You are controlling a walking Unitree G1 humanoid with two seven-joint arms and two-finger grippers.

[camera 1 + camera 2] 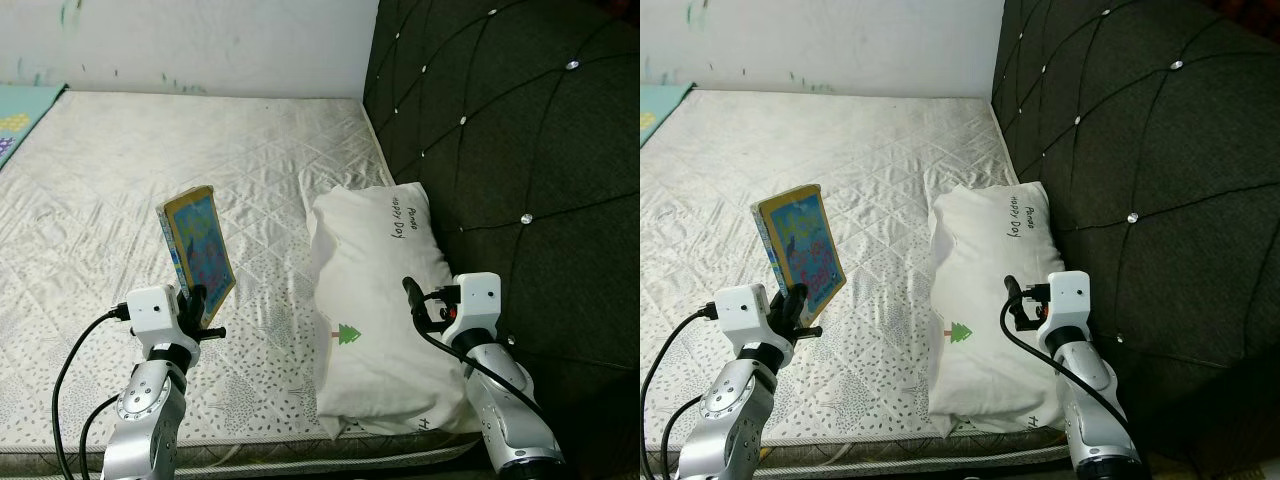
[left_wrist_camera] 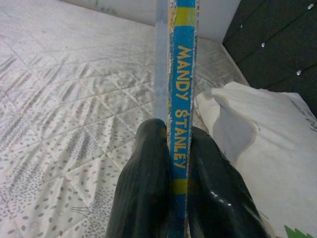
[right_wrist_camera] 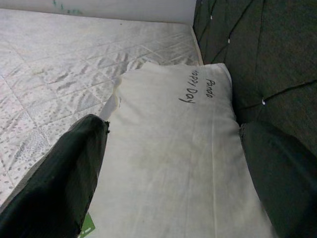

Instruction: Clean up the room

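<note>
1. The mattress (image 1: 120, 180) spreads across the left of the scene, bare and quilted, with a blue play mat (image 1: 20, 115) at its far left edge by the wall (image 1: 200, 40).
2. The left gripper (image 1: 195, 305) is raised above the near part of the mattress. Its two fingers (image 2: 143, 188) are clamped on the lower edge of a book (image 1: 198, 245), holding it upright and slightly tilted.
3. The left wrist view shows the spine squarely between the pads, with the words "MANDY STANLEY" running along it.
4. The book looks like a thin children's board book: probably light and stiff, so it should not sag in the grip. Its glossy cover may be slippery. Held only at one edge, it could pivot if swung fast, so a grip nearer its middle would steady it.
5. The pillow (image 1: 375, 300) lies right of the book, along the headboard (image 1: 500, 150), with "Panda Happy Day" printed near its far end and a small green tree near the middle.
6. The pillow appears soft and light and will fold when lifted. A pinch on a corner or a bunched edge should hold better than the flat face.
7. The right gripper (image 1: 425, 305) hovers over the pillow's near right side, its jaws spread wide and empty; in the right wrist view the fingers straddle the pillow's width.
</note>
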